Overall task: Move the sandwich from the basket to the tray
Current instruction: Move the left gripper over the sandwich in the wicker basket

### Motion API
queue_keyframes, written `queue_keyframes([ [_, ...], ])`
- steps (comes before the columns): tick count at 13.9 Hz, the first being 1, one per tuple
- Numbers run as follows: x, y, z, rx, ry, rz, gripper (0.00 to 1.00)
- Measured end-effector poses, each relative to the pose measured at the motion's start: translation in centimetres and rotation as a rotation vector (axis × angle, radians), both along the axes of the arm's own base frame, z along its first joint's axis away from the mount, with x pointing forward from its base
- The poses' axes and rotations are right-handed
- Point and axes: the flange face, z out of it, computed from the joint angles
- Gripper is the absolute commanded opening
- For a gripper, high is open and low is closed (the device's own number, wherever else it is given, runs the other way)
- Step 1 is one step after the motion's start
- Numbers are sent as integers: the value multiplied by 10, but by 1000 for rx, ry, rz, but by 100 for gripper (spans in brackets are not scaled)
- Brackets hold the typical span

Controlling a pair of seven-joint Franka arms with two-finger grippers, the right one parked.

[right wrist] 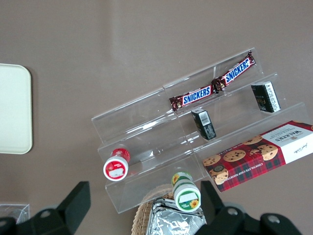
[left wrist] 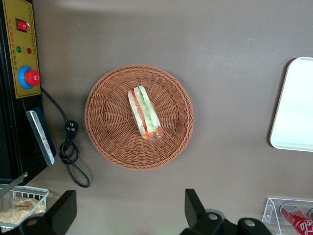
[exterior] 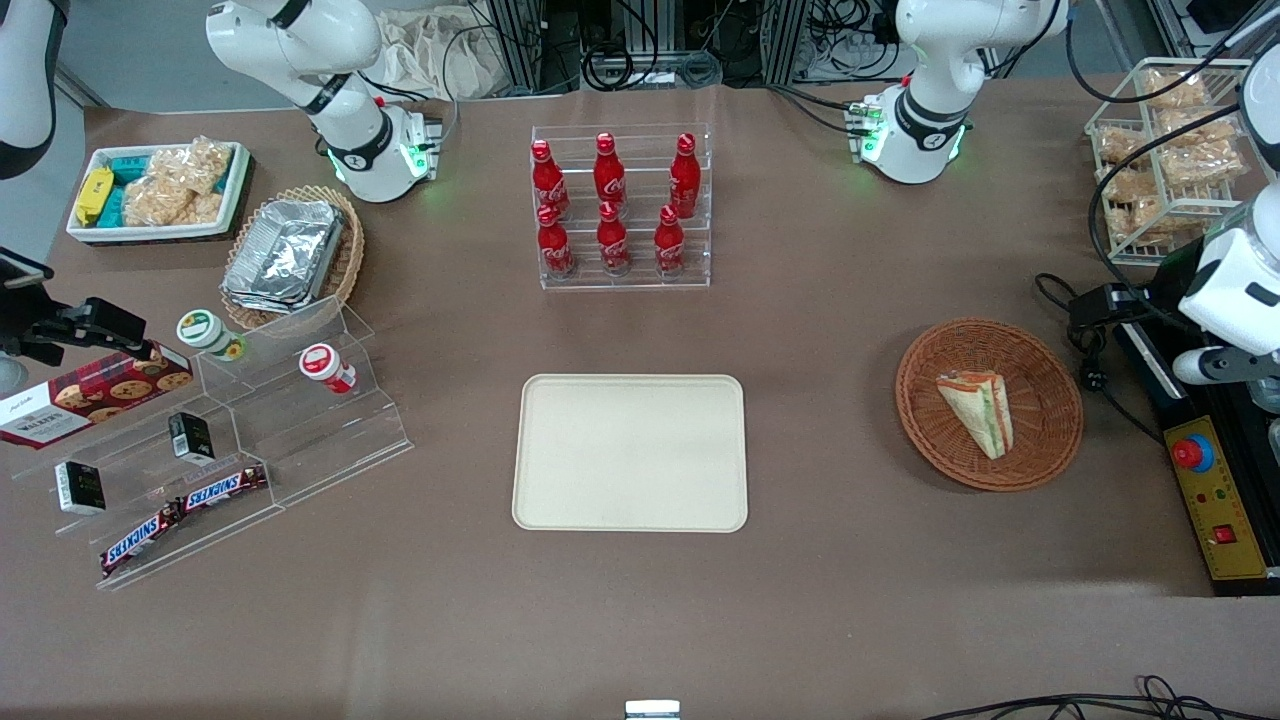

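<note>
The sandwich, a wrapped white wedge with green and orange-red filling, lies in the middle of the round reddish-brown basket. The cream tray sits bare at the table's middle, toward the parked arm's end from the basket. My left gripper hangs high over the bare table beside the basket, toward the working arm's end, open, with nothing between its black fingers. Its white wrist shows at the front view's edge.
A black-and-yellow control box with a red stop button and a looped cable lie close beside the basket. A wire rack of snacks and a cola bottle rack stand farther from the front camera. An acrylic snack stand stands toward the parked arm's end.
</note>
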Motion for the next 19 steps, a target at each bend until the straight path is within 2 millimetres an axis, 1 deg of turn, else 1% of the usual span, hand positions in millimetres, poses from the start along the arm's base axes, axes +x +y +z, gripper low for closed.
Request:
queue_keyframes([
  [4, 2, 3, 3, 0, -9, 9, 99],
  [6, 7, 0, 1, 8, -9, 1, 99],
  [9, 12, -16, -9, 58, 4, -40, 99],
  [11, 9, -21, -14, 68, 39, -50, 99],
  [13, 2, -15, -19, 74, 107, -37, 99],
  [15, 0, -5, -22, 76, 128, -20, 99],
  [16, 1, 0, -26, 77, 137, -12, 99],
  [17, 2, 4, -34, 81, 152, -7, 99],
  [19, 4, 9, -58, 125, 199, -11, 99],
])
